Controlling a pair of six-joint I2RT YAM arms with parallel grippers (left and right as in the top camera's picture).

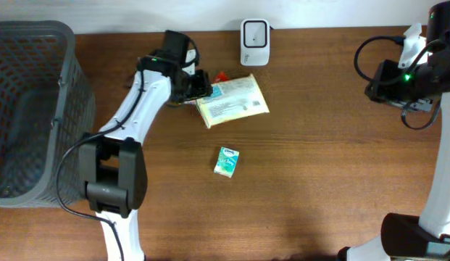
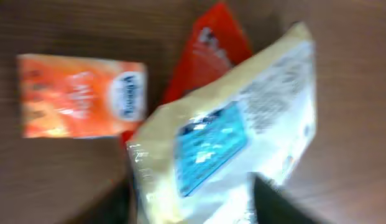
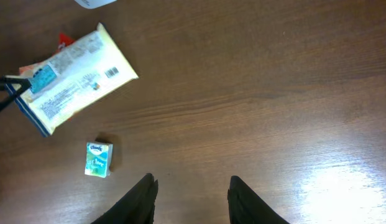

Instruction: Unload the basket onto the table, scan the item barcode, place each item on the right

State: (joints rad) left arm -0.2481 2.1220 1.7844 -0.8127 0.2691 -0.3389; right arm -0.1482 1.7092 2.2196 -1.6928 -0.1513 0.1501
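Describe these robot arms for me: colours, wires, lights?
The left arm and right arm are white links with chunky black joints. Black cables loop by the right one, near a small green light. The right gripper has two black fingers.

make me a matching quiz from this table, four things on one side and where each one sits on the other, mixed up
Things:
1 grey basket
2 white scanner
3 small green pack
4 cream wipes pack

Places:
a alone, near the middle of the table
b right at the left pincer
c far left side
d far edge, centre

Pairs: 1-c, 2-d, 3-a, 4-b
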